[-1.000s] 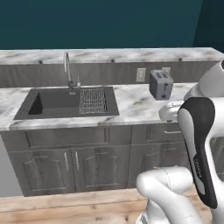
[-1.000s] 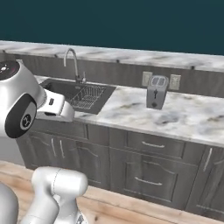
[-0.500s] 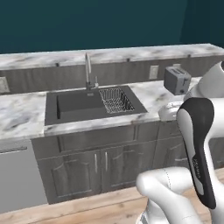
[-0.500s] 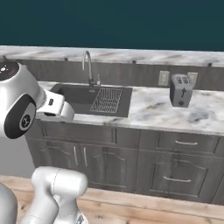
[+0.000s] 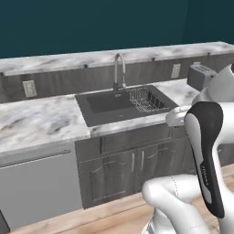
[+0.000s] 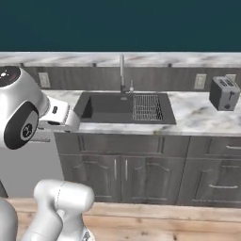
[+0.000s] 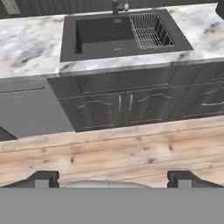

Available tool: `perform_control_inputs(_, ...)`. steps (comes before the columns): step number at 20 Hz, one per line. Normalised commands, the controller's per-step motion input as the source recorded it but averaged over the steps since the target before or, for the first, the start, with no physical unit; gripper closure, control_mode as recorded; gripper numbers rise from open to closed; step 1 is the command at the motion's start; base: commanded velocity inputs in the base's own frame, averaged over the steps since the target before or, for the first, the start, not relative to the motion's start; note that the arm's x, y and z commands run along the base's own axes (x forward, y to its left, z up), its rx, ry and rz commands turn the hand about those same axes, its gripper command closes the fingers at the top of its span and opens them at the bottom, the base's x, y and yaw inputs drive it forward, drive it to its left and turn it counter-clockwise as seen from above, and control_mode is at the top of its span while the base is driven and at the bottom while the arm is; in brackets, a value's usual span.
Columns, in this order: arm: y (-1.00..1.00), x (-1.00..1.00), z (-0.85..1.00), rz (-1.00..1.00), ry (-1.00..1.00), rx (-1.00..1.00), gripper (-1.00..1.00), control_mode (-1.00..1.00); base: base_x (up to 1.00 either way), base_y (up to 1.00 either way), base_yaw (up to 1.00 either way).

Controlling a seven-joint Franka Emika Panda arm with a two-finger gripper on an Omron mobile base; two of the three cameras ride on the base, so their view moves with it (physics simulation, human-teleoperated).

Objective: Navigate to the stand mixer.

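Note:
The stand mixer is out of view. My gripper (image 7: 113, 178) is open, its two dark fingertips (image 7: 43, 178) far apart with nothing between them. It looks down at the wooden floor in front of the grey cabinets. My white arm is folded close to the base, before the marble counter (image 5: 36, 121) and its dark sink (image 5: 121, 105).
A faucet (image 5: 119, 68) stands behind the sink, and a wire rack (image 5: 145, 98) sits in its right half. A small silver toaster (image 6: 225, 92) is on the counter at far right. A grey dishwasher front (image 5: 36, 187) lies left of the cabinet doors (image 6: 117, 172).
The whole picture has shifted, so the camera has moved leftward along the counter. Sink and toaster have slid right in the views, and the dishwasher front has come in at left.

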Motion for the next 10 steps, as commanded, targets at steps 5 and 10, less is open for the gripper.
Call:
perform_control_inputs(5, 0.00, 0.00, 0.00, 0.00, 0.00, 0.00, -1.00, 1.00, -0.46, 1.00, -0.14)
perform_control_inputs(10, 0.00, 0.00, 0.00, 0.00, 0.00, 0.00, -1.00, 1.00, -0.39, 1.00, -0.12)
